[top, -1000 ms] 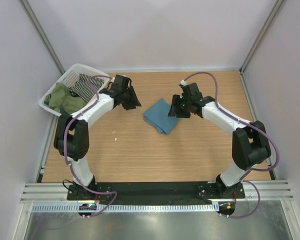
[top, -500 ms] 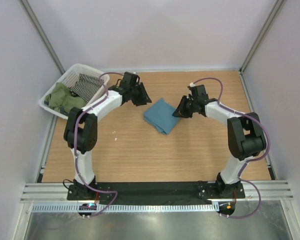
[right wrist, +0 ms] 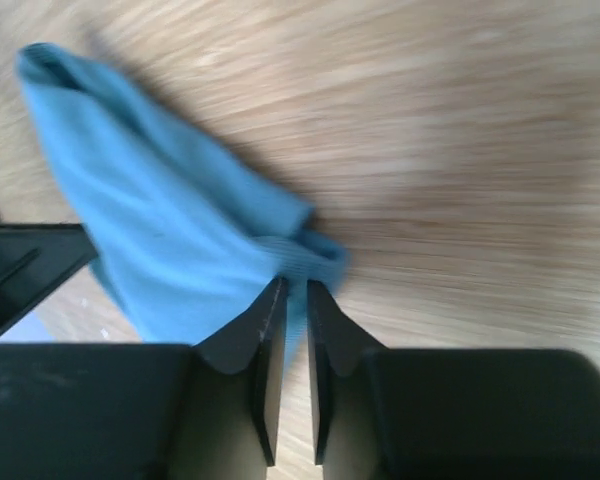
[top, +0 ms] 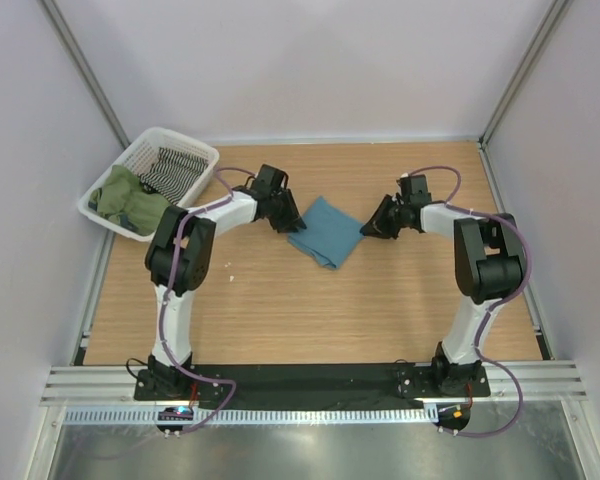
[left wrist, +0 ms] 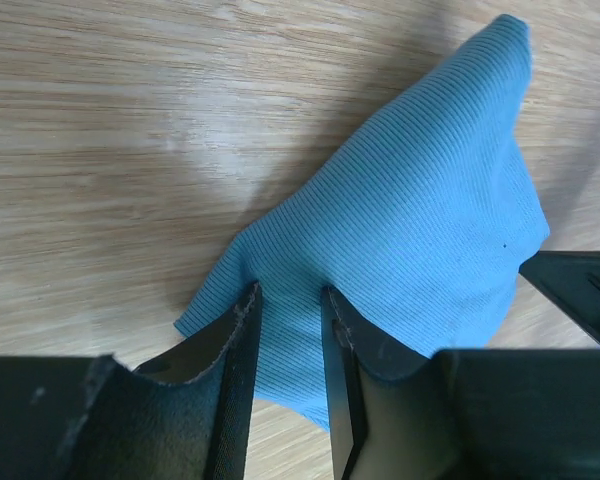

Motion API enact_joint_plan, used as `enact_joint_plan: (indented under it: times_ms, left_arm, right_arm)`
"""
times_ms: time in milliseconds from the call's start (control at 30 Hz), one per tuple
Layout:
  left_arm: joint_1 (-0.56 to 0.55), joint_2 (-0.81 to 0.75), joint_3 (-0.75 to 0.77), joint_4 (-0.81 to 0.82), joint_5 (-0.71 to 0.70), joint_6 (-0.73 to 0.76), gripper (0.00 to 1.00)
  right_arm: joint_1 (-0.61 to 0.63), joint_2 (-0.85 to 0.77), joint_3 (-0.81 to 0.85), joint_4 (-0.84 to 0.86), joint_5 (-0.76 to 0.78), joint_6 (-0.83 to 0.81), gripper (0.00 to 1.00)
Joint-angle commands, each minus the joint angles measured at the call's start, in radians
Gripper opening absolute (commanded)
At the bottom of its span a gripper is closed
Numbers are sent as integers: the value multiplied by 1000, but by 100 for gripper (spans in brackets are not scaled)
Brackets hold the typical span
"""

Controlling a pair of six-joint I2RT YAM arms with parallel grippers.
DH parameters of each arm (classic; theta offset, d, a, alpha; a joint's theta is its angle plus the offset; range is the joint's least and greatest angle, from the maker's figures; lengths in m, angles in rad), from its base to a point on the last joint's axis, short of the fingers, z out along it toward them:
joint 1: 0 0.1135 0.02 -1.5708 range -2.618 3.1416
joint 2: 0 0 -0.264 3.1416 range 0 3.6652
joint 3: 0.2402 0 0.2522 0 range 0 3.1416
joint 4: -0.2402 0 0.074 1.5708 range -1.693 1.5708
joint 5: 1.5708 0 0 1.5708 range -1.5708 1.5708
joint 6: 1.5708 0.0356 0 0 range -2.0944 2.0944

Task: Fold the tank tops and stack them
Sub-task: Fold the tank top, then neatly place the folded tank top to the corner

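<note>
While the folded teal tank top (top: 326, 231) lies on the wooden table (top: 280, 300), the left gripper (left wrist: 290, 293) is open over one edge and the right gripper (right wrist: 294, 285) is open at the opposite corner.

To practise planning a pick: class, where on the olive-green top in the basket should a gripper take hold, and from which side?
Probably its raised, crumpled hump, coming from straight above. The olive-green top lies bunched inside the white basket, whose walls block a sideways approach. Keep to its left part, away from the striped cloth beside it.
</note>
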Motion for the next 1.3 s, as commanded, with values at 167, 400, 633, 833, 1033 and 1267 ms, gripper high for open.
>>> enact_joint_plan:
  times_ms: [167,400,633,833,1033,1267]
  left_arm:
    - [8,-168,-110,5,-105,51,46]
    - [15,-292,-84,-95,-157,85,61]
    - [187,-373,-29,-207,-206,108,61]
    - [376,-429,-27,-273,-320,93,60]
    - [500,-447,-24,-284,-436,50,58]
    - [528,-355,135,-472,-691,-105,55]
  right_arm:
    - [-20,-156,-56,-43,85,-72,47]
    - [0,-181,-88,-21,-8,-78,55]
    - [65,-115,-60,-9,-46,-77,55]
    - [100,-25,-19,22,-63,-55,50]
    - [95,38,19,43,-77,-40,23]
    - [-58,-50,-103,118,-40,23,1]
